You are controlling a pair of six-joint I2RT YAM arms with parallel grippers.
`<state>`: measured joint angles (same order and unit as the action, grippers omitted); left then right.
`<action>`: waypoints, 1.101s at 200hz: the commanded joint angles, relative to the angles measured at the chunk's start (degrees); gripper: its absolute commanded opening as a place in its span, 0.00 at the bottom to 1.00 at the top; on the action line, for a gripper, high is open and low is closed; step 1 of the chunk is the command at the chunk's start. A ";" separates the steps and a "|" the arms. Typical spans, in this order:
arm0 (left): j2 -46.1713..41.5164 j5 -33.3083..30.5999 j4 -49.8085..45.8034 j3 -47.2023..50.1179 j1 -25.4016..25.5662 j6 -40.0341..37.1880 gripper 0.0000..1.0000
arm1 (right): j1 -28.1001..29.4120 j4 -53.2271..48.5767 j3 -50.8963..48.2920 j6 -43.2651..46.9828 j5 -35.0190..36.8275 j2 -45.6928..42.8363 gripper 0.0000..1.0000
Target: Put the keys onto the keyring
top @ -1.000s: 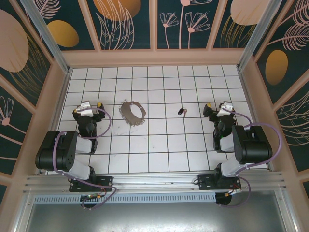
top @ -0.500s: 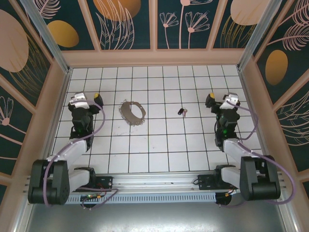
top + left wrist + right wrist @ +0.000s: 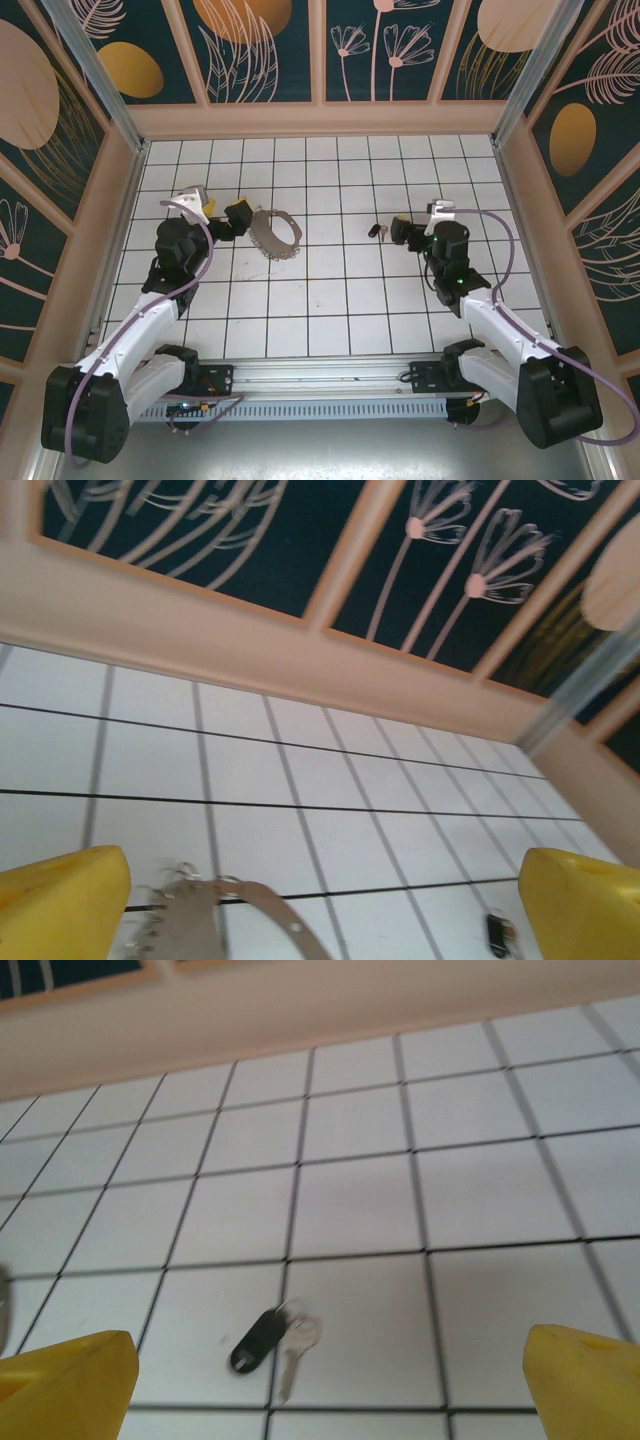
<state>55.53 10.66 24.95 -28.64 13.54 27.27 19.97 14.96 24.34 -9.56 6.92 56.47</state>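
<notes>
Tabletop (image 3: 330,300): white square tiles, dark grid lines, evenly lit. Wall panels (image 3: 270,50) on three sides: dark teal, pale pink plant outlines, orange discs, set in peach frames (image 3: 320,118). Aluminium posts (image 3: 98,75) at far corners; metal rail (image 3: 320,372) along near edge

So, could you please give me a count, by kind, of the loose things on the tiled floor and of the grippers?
Key clusters: 1, the keys
Chain loops: 1, the keyring
Grippers: 2, left gripper and right gripper, both open
Total: 4
</notes>
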 commanded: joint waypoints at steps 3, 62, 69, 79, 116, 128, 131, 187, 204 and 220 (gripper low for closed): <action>-0.60 7.33 -4.57 -3.21 0.72 5.69 0.99 | 3.17 -6.12 1.71 -2.81 -3.78 -1.74 0.99; -2.75 5.53 -11.98 -3.82 7.04 1.89 0.99 | 8.68 -6.96 -0.95 -4.68 -9.64 -4.18 0.99; -2.66 4.51 -13.07 -4.09 8.06 1.19 0.99 | 9.38 -7.01 -1.24 -4.76 -9.81 -4.17 0.99; -2.17 3.41 -14.31 -4.55 9.42 0.56 0.99 | 10.21 -6.97 -1.63 -5.13 -9.90 -4.17 0.99; 0.81 2.16 -15.11 -5.12 13.72 1.27 0.99 | 12.58 -6.30 -1.76 -5.53 -11.29 -3.61 0.99; 1.73 2.05 -14.72 -4.77 14.72 1.37 0.99 | 13.23 -5.05 -1.83 -4.99 -12.68 -3.16 0.99; 1.93 1.93 -14.61 -4.64 14.90 1.38 0.99 | 13.37 -4.52 -1.91 -4.85 -13.09 -3.06 0.99; 2.61 -0.25 -17.19 -3.93 15.94 1.88 0.99 | 16.15 -2.29 -1.21 -3.92 -19.40 0.48 0.97; 3.46 -1.94 -20.20 -4.58 15.99 2.25 0.99 | 16.85 -4.13 0.27 -5.03 -17.85 2.92 0.96; 3.21 -2.89 -21.21 -4.06 15.97 3.40 0.98 | 17.46 -5.27 1.70 -5.95 -17.14 5.65 0.93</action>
<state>58.63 10.37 7.73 -32.16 29.28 29.50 36.47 10.72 23.16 -14.13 -10.61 59.07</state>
